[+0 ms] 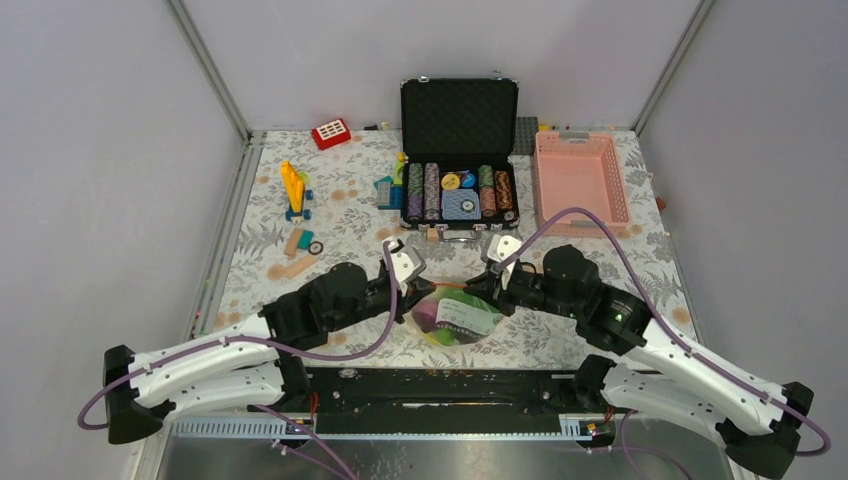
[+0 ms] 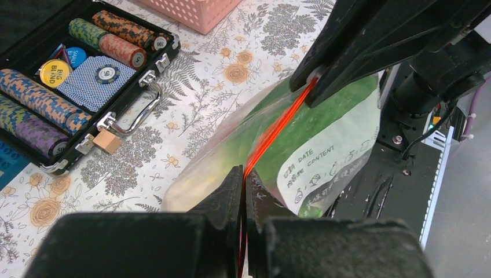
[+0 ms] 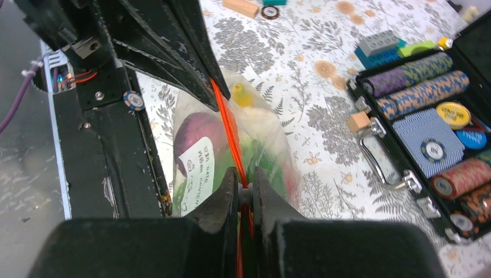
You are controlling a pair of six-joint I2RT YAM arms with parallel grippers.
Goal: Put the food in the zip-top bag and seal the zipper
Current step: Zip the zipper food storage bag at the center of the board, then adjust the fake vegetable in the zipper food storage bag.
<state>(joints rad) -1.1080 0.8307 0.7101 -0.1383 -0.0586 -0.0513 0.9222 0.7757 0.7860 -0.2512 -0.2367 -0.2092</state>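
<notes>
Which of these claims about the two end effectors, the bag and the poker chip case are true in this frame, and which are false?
1. The left end effector is shut on the zipper. True.
2. The right end effector hangs open above the bag. False: it is shut on the zipper too, at the other end.
3. A purple ball lies inside the zip-top bag. True.
4. The poker chip case has its lid closed. False: the lid stands open and the rows of chips show.
</notes>
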